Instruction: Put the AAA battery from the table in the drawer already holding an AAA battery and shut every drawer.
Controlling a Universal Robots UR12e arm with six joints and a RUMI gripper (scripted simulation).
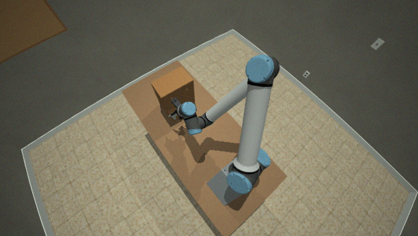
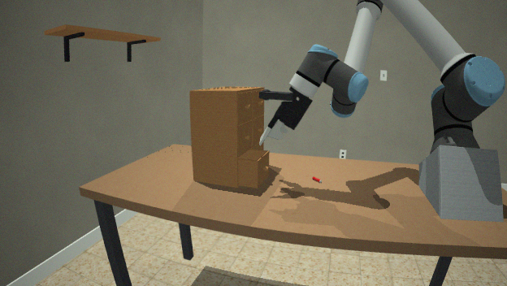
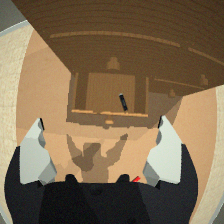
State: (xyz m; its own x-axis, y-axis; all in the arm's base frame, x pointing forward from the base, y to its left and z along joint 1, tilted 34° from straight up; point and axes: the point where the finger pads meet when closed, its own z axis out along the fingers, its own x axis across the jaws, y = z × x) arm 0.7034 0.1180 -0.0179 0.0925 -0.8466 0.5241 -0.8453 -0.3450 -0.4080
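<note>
The wooden chest [image 1: 172, 82] [image 2: 213, 138] stands upright at the table's far end. Its bottom drawer [image 2: 248, 172] [image 3: 102, 92], in the column nearer the exterior camera, is pulled out. In the wrist view a black battery [image 3: 123, 102] lies inside it, near the front and right of the middle. A red battery [image 2: 316, 179] [image 3: 136, 179] lies on the table, in front of the chest. My gripper [image 2: 266, 140] [image 3: 100, 118] is open and empty, above the pulled-out drawer and close to the chest's front.
The other drawers look shut, with small knobs on their fronts. The arm's grey base [image 1: 218, 188] [image 2: 467, 183] stands at the other end of the table [image 2: 138, 179]. A wall shelf [image 2: 106, 34] hangs behind the chest's end of the table.
</note>
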